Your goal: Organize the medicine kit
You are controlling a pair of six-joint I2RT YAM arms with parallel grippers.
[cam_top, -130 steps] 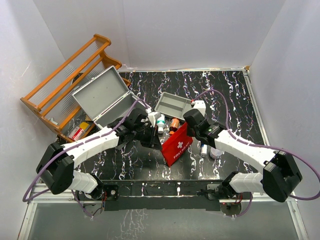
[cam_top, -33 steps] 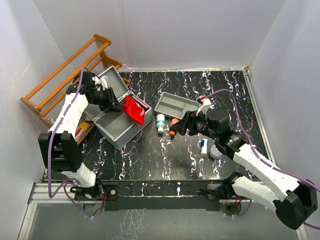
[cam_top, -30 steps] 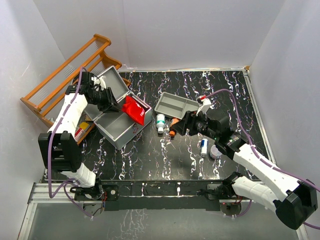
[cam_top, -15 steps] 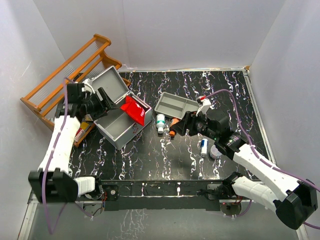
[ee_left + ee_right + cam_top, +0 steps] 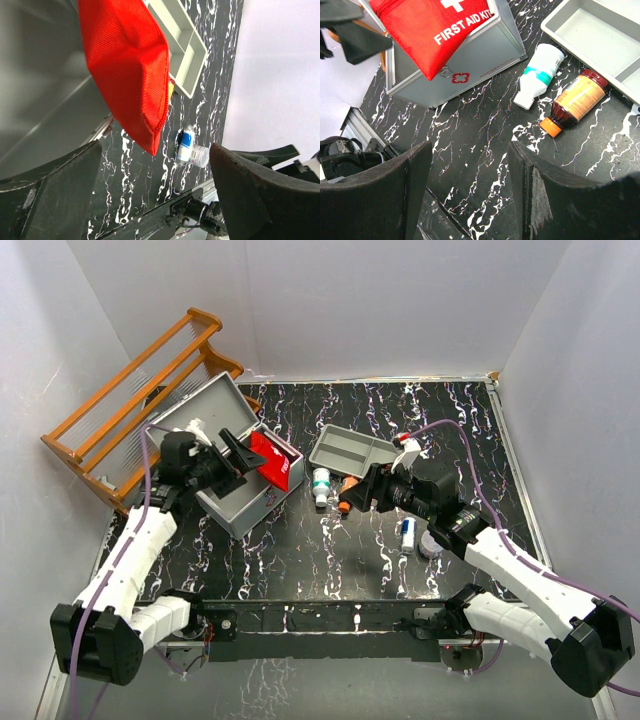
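The medicine kit [image 5: 232,498] is a grey metal case standing open at the left, its lid [image 5: 200,410] raised. A red FIRST AID KIT pouch [image 5: 272,460] leans tilted over the case's right rim, partly inside; in the left wrist view the pouch [image 5: 127,65] hangs past the case wall [image 5: 45,95]. My left gripper [image 5: 243,459] is open just left of the pouch, over the case, holding nothing. My right gripper [image 5: 352,496] is open and empty over bare table [image 5: 470,150], near a white bottle [image 5: 537,75] and a brown bottle [image 5: 575,100].
A shallow grey three-compartment tray [image 5: 350,450] sits behind the bottles. A blue-and-white tube [image 5: 408,532] and a clear cup [image 5: 432,543] lie under my right arm. A wooden rack [image 5: 130,395] stands at the far left behind the case. White walls enclose the table.
My left gripper has moved left and farther out over the open case, opened and let go of the red pouch. The pouch now leans on the case rim. The right arm has moved up and opened its gripper.
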